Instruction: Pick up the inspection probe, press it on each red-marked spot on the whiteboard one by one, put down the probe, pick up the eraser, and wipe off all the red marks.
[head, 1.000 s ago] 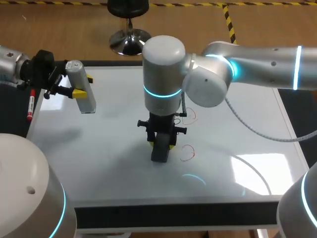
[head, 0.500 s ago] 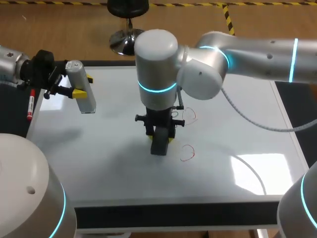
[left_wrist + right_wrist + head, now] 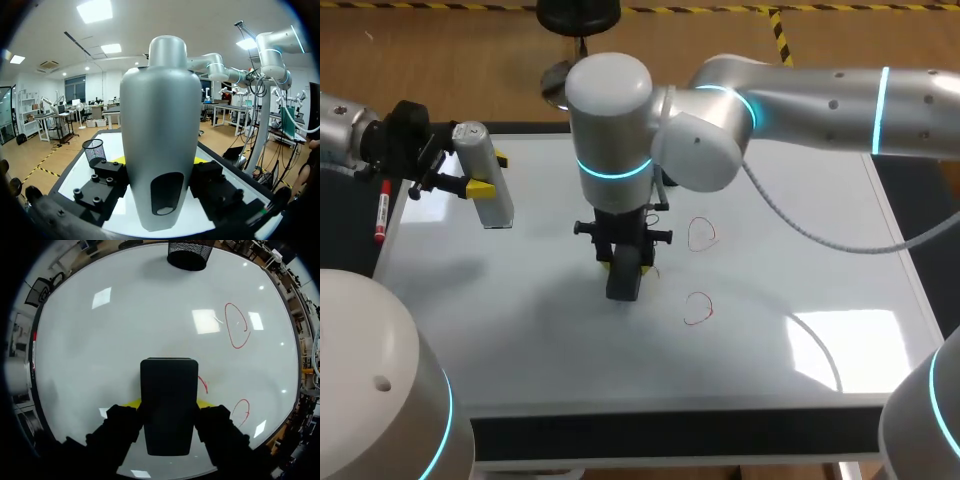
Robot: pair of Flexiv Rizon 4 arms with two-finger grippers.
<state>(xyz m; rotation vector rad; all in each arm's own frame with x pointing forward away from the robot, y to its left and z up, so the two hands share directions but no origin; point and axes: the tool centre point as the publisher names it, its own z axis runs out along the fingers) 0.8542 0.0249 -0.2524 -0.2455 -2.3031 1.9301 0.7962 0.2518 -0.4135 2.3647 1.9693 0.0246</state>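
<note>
– where's the eraser (image 3: 623, 281)?
– mid-whiteboard (image 3: 800, 200), resting on it, clamped between the right gripper's (image 3: 625, 265) fingers. two marks lie to its right, one (image 3: 701, 235) behind the other (image 3: 698, 308); a third (image 3: 204, 385) sits just beside it.
– and the probe (image 3: 492, 190)?
– over the board's far left corner, gripped in the left gripper (image 3: 488, 172). a marker (image 3: 382, 215) lies left of the board.

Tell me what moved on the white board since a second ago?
The right gripper, shut on the black eraser, slid over the whiteboard toward the left gripper, away from the two red loops. Nothing was picked up or let go. The left gripper kept holding the grey probe in the same spot, and both loops stayed.
</note>
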